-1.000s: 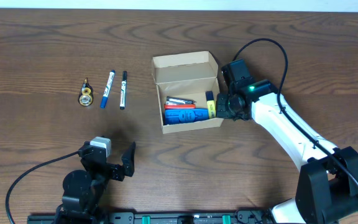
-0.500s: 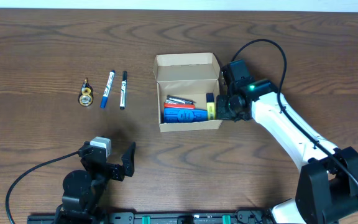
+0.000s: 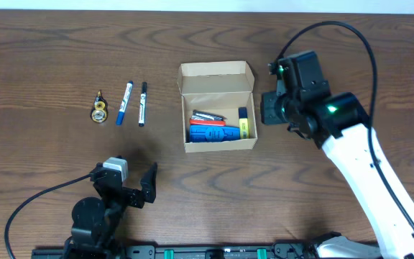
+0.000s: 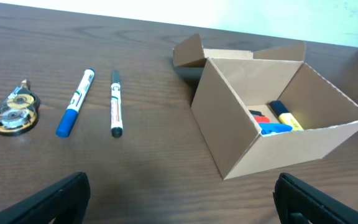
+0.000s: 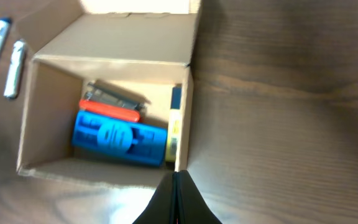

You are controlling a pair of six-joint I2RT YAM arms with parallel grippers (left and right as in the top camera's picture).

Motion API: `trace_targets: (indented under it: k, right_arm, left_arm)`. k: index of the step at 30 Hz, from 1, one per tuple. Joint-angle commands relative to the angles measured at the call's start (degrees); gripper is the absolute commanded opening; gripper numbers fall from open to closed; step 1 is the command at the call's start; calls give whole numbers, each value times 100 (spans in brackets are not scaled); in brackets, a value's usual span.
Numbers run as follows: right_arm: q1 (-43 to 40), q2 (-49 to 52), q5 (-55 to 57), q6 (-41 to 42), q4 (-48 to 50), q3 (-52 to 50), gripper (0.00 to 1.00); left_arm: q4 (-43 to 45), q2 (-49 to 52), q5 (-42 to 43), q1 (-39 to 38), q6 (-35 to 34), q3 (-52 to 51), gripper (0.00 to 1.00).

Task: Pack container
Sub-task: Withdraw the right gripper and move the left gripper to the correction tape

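Plain tan cardboard container (image 3: 216, 78), flap lid open, sits mid wood-grain table (image 3: 49, 57) holding a ribbed blue plastic block (image 3: 214, 134); right gripper (image 5: 176, 198) pinched empty beside it, left gripper (image 3: 129, 188) spread wide.

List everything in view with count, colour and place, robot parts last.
Cardboard box with open flap lid: 1, tan-brown, table centre.
Chunky plastic item: 1, blue, in box, front.
Slim item: 1, red, in box, behind the blue one.
Slim item: 1, dark grey, in box, back.
Highlighter-like stick: 1, yellow and blue, in box, right end.
Blue-capped marker: 1, white, left of box.
Black-capped marker: 1, white, beside it.
Round tape dispenser: 1, yellow-black, far left.
Wooden table: 1, dark brown.
Left gripper: black, open, near edge.
Right gripper: black, shut, right of box.
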Motion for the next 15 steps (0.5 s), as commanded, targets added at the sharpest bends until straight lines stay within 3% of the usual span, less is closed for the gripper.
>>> trace_targets:
  k: [1,6,15]
  right_arm:
    - [-35,-306,-184,-514,-227,87,1]
    - [-35,-588,-623,-1003,-769,87,1]
    - [-35,-791,-619,-1043,-1379,87,1]
  left_arm:
    - [-74,48,33,-24,-26,595,95]
    - [-551,710,-459,-24,369,1709,95]
    - [-1727,3338,-890,-24,1141,4192,95]
